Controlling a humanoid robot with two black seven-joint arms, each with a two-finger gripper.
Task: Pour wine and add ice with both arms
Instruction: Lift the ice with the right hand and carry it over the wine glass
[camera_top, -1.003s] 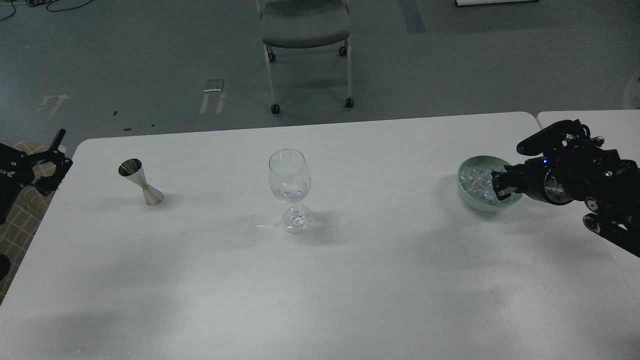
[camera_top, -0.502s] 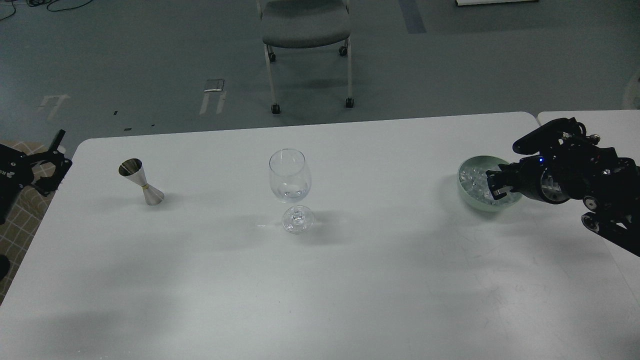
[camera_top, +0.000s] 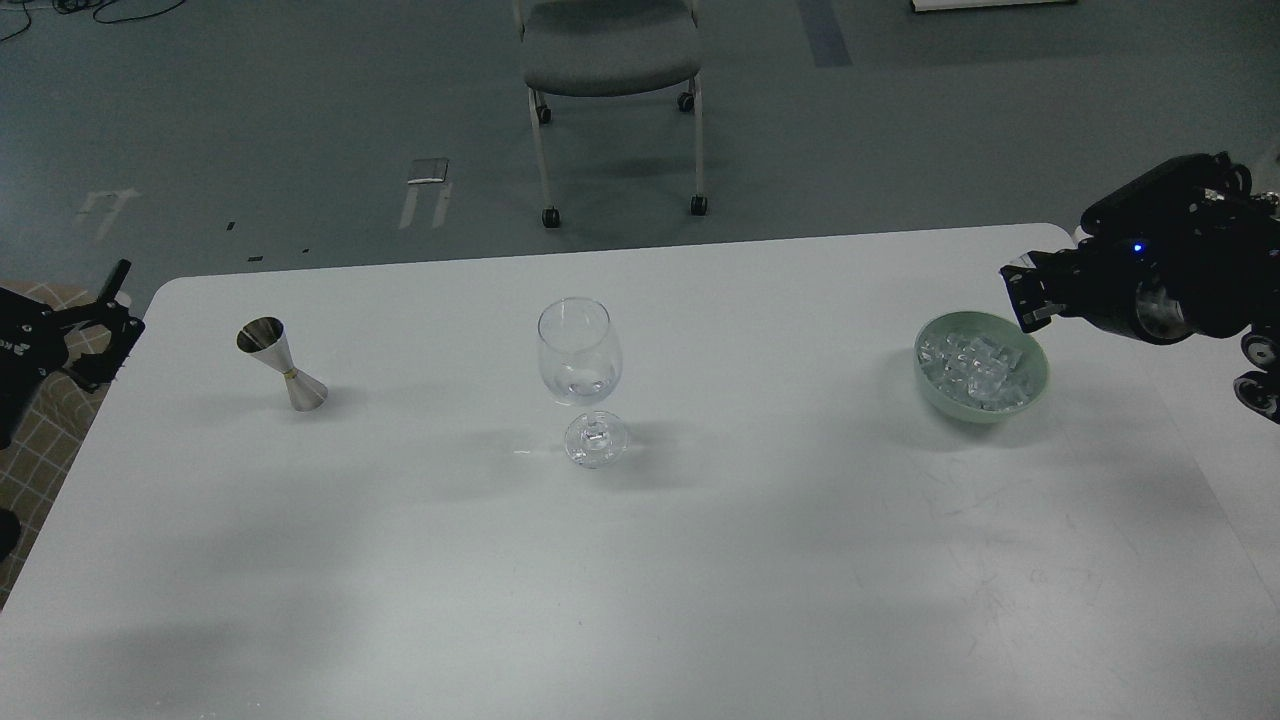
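Observation:
A clear wine glass (camera_top: 580, 355) stands at the table's middle with a little clear wine (camera_top: 585, 386) at the bottom of its bowl. A pale green bowl (camera_top: 1033, 392) at the right holds many clear ice cubes (camera_top: 975, 365). My right gripper (camera_top: 1025, 295) hangs in the air just above the bowl's far right rim, clear of the ice in the bowl; its dark fingers cannot be told apart and a clear ice cube shows at their tips. My left gripper (camera_top: 112, 320) is off the table's left edge, its fingers spread and empty.
A steel hourglass-shaped jigger (camera_top: 283, 365) stands tilted at the table's left, near my left gripper. The white table (camera_top: 700, 560) has a second table edge at the far right. A grey wheeled chair (camera_top: 612, 60) stands on the floor behind.
My right gripper was down in the bowl among the ice; it has lifted up and to the right, out of the bowl. The left arm, glass and jigger have not moved.

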